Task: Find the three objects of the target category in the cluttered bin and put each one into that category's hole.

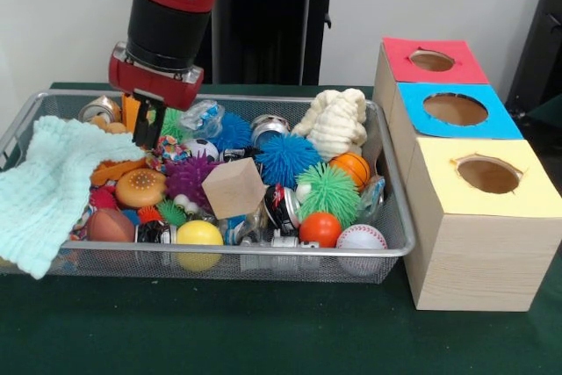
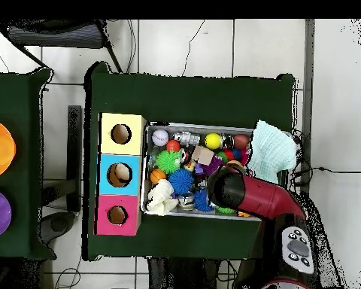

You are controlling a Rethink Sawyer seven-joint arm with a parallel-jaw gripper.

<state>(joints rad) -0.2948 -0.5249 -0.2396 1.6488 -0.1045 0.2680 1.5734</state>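
The wire mesh basket (image 1: 219,252) holds many toys; it also shows in the overhead view (image 2: 198,125). My gripper (image 1: 145,127) reaches down into its left part in the front view, just above a small patch of dotted multicoloured cloth (image 1: 169,152) lying among the toys. I cannot tell whether it grips anything. In the overhead view the red arm (image 2: 247,192) covers the gripper and that patch. The yellow-topped box with its round hole (image 1: 488,175) stands right of the basket; in the overhead view its hole (image 2: 121,134) is left of the basket. No other dotted cloth shows.
A mint green waffle cloth (image 1: 53,186) drapes over the basket's left rim. The blue-topped hole (image 1: 455,109) and the red-topped hole (image 1: 431,61) lie behind the yellow one. A wooden cube (image 1: 234,188), spiky balls, a yellow ball (image 1: 199,234) and a cream plush (image 1: 335,120) fill the basket.
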